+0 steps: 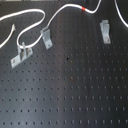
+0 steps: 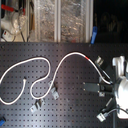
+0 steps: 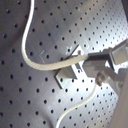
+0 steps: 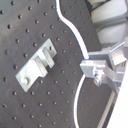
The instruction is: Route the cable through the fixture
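Fingers (image 4: 95,70): grip not discernible, hold on cable (image 2: 47,62) unclear | fixture (image 1: 105,30) upper right of first exterior view, fork empty | cable above it, unrouted | routing all remains

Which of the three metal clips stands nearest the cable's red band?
The light-grey clip, alone at the first exterior view's right, just below the red band. The darker clip and the long bracket sit well off toward the first exterior view's left.
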Motion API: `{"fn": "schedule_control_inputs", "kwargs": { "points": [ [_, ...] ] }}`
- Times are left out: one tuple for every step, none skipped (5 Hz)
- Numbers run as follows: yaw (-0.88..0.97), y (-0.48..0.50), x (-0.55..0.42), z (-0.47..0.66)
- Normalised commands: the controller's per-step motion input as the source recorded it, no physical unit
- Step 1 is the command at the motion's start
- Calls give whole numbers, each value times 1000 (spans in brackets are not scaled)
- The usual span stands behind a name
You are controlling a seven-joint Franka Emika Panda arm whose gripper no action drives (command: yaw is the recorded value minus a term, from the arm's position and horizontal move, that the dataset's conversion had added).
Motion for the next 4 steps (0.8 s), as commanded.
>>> {"fn": "schedule_control_inputs", "kwargs": {
  "points": [
    [0,-29,1,0],
    [123,311,-163,174],
    [0,335,-199,206],
    [0,350,-197,224]
  ]
}}
